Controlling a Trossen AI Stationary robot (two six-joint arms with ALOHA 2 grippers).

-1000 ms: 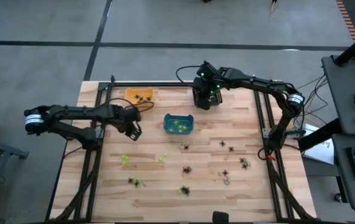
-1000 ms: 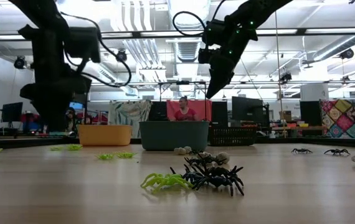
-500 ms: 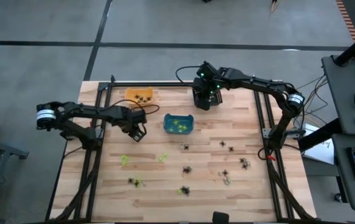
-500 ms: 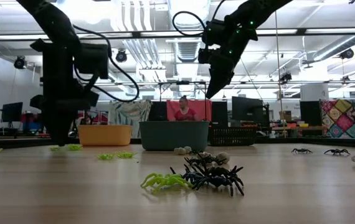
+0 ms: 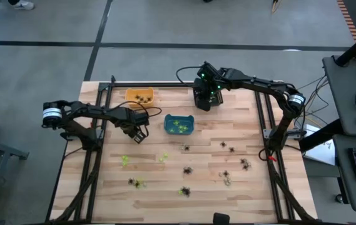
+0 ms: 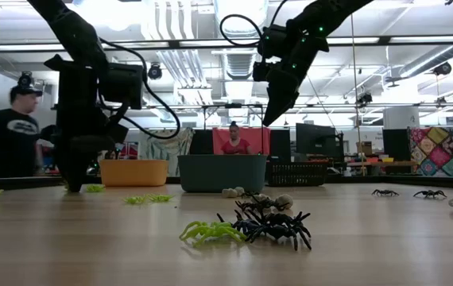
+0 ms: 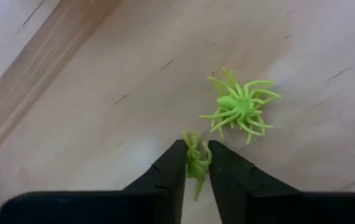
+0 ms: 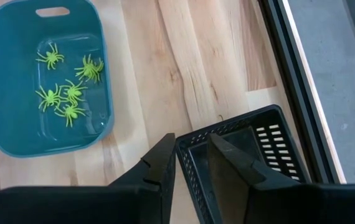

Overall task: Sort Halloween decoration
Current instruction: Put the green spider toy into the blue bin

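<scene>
Your teal bin (image 8: 15, 134) holds five lime green spiders (image 8: 67, 91), the orange bin (image 5: 139, 96) holds dark ones, and the rest of the Halloween decoration (image 5: 187, 170) lies scattered on the table (image 5: 253, 194). Your left gripper (image 7: 195, 163) pinches a green spider (image 7: 197, 163) just beside another green spider (image 7: 240, 107) on the wood. Your right gripper (image 8: 192, 152) hangs above the black bin (image 8: 252, 134), fingers narrowly parted across its near corner, holding nothing.

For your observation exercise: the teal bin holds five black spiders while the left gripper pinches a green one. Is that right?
Not quite. The five spiders in the teal bin are lime green, not black, as the right wrist view shows. The left gripper does pinch a green spider.
</scene>
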